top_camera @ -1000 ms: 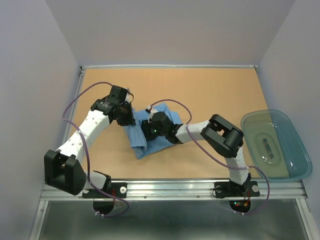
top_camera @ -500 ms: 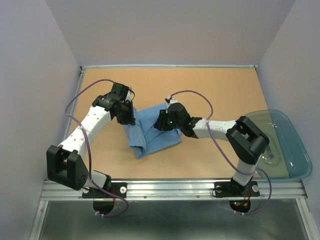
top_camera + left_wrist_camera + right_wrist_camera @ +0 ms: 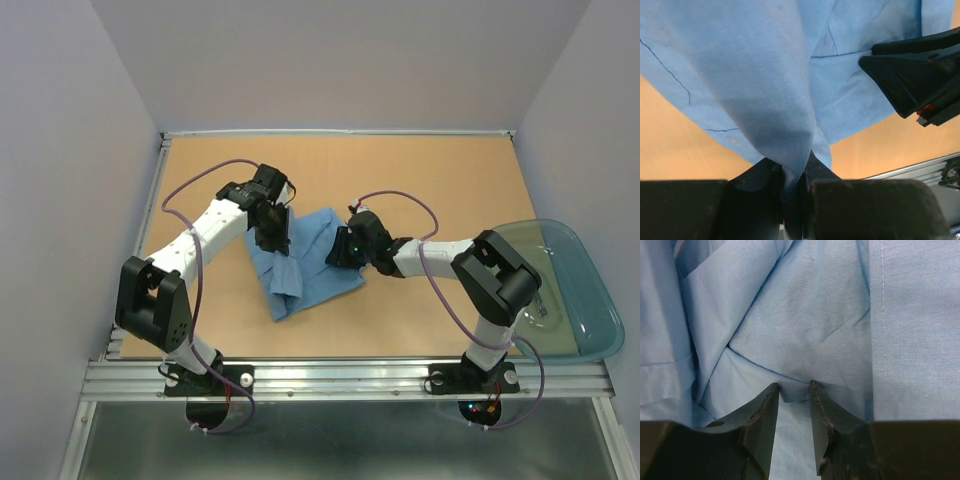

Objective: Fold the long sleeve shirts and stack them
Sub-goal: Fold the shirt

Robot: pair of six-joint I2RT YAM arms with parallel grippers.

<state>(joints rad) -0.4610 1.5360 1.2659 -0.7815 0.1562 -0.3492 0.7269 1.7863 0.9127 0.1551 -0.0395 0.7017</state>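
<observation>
L jaws pinch shirt [image 3: 312, 268] fold | R jaws part open at shirt | tan tbl [image 3: 430, 170], grey walls [image 3: 340, 60], teal tub [image 3: 572, 268] R edge

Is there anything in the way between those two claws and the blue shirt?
Nothing visible stands in the way. The left gripper is shut on a raised fold of the light blue shirt, and the right gripper is part open at the same cloth.

Tan wooden table [image 3: 440, 170], edged by a metal rail [image 3: 350, 372], sits enclosed by plain pale grey walls [image 3: 340, 60] under even light.
</observation>
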